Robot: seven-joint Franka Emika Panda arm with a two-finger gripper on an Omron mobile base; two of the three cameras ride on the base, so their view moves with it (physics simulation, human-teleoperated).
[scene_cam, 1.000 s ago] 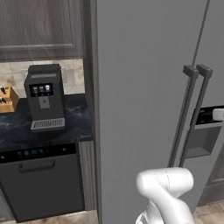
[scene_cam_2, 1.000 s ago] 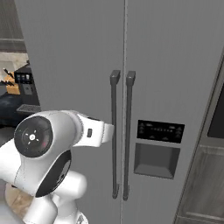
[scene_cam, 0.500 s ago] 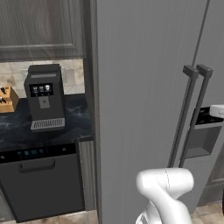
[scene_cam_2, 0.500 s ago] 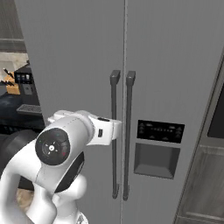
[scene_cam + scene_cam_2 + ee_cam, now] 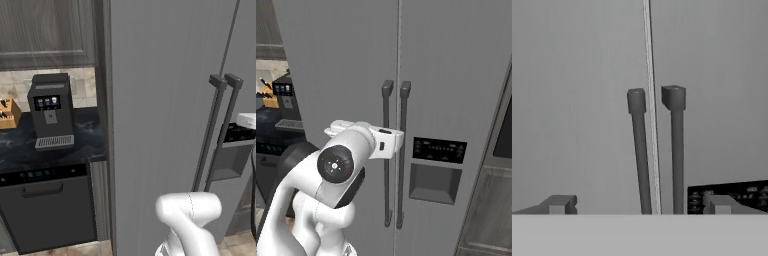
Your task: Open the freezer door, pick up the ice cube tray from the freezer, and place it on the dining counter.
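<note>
Fingers (image 5: 638,205) spread wide, empty, short of the freezer door (image 5: 722,75). Its handle (image 5: 677,150) sits just right of centre between them; the left bar belongs to the other door. Shift right, straddle only that bar, then close.

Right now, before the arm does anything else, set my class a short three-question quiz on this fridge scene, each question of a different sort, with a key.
1. True or false: the freezer door is shut.
2. Which stands on the dark worktop left of the fridge? A) kettle B) coffee machine C) toaster
3. Fill in: seen from the hand, the gripper is ____, its fingertips either side of the two door handles.

Key: 1 true. 2 B. 3 open.
</note>
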